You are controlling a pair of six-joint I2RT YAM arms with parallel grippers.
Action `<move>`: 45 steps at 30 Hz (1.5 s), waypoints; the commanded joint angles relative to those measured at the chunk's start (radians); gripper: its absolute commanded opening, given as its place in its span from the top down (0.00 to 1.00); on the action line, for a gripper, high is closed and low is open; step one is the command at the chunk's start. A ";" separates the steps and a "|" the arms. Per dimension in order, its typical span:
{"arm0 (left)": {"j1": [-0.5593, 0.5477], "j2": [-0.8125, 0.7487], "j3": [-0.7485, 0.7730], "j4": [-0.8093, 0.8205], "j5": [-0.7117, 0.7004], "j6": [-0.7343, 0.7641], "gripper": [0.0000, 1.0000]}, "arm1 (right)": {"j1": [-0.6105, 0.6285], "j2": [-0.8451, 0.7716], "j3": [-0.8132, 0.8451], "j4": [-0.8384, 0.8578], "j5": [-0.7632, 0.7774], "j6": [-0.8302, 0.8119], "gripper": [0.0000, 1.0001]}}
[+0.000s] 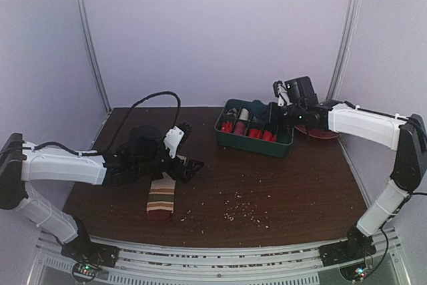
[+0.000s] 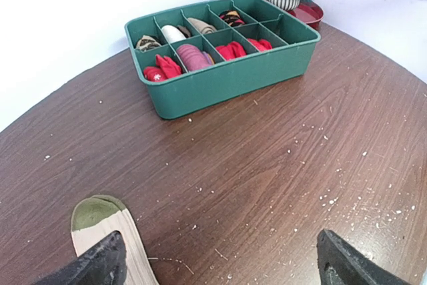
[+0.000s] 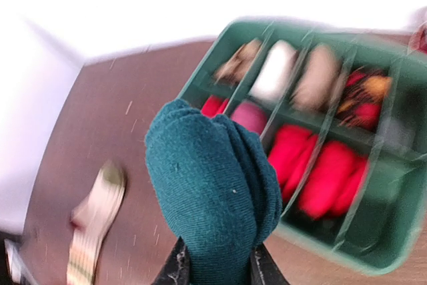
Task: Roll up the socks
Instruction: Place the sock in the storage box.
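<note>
The dark teal sock is bunched into a thick wad, and my right gripper is shut on its lower end. It hangs over the green tray; from above the teal sock sits at the right gripper, over the tray's middle. The striped beige sock lies flat on the table at the front left. My left gripper hovers just beyond its toe end. In the left wrist view the left gripper is open wide, with the striped sock's olive toe by the left finger.
The green divided tray holds red, pink, white and tan fabric bundles. A dark red plate sits beside its right end. Pale crumbs dot the brown table. White walls close in the back and sides.
</note>
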 commanded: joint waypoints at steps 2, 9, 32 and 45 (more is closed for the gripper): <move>0.005 -0.002 -0.003 -0.019 0.006 0.013 0.02 | -0.037 0.038 0.125 -0.061 0.313 0.107 1.00; 0.006 -0.008 0.019 -0.065 0.003 0.035 0.02 | -0.074 0.187 0.222 -0.092 0.484 0.169 1.00; 0.005 0.062 0.030 -0.100 0.043 0.064 0.02 | -0.139 0.494 0.442 -0.246 0.602 0.260 1.00; 0.006 0.037 0.009 -0.089 0.051 0.062 0.02 | -0.194 0.588 0.524 -0.280 0.545 0.273 1.00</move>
